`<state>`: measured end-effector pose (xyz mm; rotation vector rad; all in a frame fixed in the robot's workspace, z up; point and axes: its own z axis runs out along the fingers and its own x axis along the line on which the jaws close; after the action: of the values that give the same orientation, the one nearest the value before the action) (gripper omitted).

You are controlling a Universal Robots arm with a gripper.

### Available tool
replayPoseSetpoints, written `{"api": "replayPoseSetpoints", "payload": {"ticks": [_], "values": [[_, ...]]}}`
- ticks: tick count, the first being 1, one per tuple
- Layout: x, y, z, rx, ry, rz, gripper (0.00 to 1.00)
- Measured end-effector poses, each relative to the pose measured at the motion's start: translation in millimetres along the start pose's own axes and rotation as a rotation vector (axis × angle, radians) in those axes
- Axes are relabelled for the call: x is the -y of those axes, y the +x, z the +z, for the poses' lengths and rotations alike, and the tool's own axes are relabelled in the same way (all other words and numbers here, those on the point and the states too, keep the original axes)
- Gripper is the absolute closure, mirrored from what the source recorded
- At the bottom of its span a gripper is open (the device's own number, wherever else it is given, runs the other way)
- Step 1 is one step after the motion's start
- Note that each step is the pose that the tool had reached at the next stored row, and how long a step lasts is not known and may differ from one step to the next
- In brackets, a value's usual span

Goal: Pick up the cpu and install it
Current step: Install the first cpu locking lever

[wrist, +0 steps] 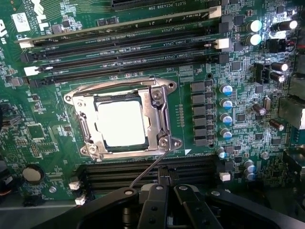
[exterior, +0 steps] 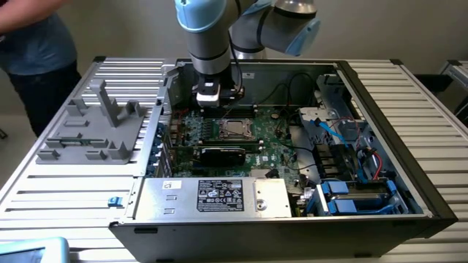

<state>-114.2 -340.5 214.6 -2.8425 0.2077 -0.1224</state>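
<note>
The cpu point(wrist: 120, 123) lies flat in the metal-framed socket point(wrist: 159, 114) on the green motherboard, its silver top glaring white. In the exterior view the cpu point(exterior: 234, 129) is in the middle of the open computer case. My gripper point(wrist: 167, 185) hangs over the board just beside the socket, near the memory slots. Its two black fingers point(wrist: 155, 205) are shut against each other with nothing between them. In the exterior view my gripper point(exterior: 218, 105) hangs a little behind the socket. The thin wire lever point(wrist: 148, 168) of the socket runs from the frame toward my fingertips.
A large grey plastic fixture point(exterior: 95, 129) stands on the slatted table at the exterior view's left. A person point(exterior: 33, 44) stands at the far left corner. Inside the case are a black card point(exterior: 223, 153), cables point(exterior: 292, 87), blue drive bays point(exterior: 351, 197) and a power supply point(exterior: 212, 196).
</note>
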Motion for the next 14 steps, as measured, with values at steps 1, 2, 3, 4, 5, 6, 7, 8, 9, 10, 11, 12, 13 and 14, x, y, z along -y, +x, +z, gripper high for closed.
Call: {"api": "replayPoseSetpoints", "payload": {"ticks": [1,2,3,4,5,6,7,8,9,10,11,12,13,14], "values": [[-0.3,-0.1,-0.1,-0.0001,0.0006,0.0,0.89],[-0.6,-0.2,-0.2,0.0,0.0007,0.0,0.89],[-1.0,-0.2,-0.3,0.0,0.0009,0.0,0.89],[-1.2,-0.4,0.0,-0.0003,0.0011,0.0,0.89],[-1.5,-1.0,0.4,-0.0011,0.0013,0.0,0.89],[-2.0,-1.9,0.7,-0.0025,0.0018,0.0,0.89],[-2.3,-2.7,1.2,-0.0044,0.0028,-0.001,0.89],[-2.6,-3.3,1.8,-0.0063,0.0045,-0.001,0.89],[-3.1,-3.3,2.5,-0.0075,0.0059,-0.001,0.89],[-3.6,-3.4,3.1,-0.0083,0.0065,0.0,0.89],[-4.1,-3.4,3.6,-0.0087,0.0072,0.002,0.89],[-4.4,-3.4,4.2,-0.0094,0.0086,0.004,0.89],[-4.6,-3.5,4.6,-0.0097,0.0103,0.006,0.89],[-4.8,-3.5,4.6,-0.0096,0.0127,0.007,0.89]]}}
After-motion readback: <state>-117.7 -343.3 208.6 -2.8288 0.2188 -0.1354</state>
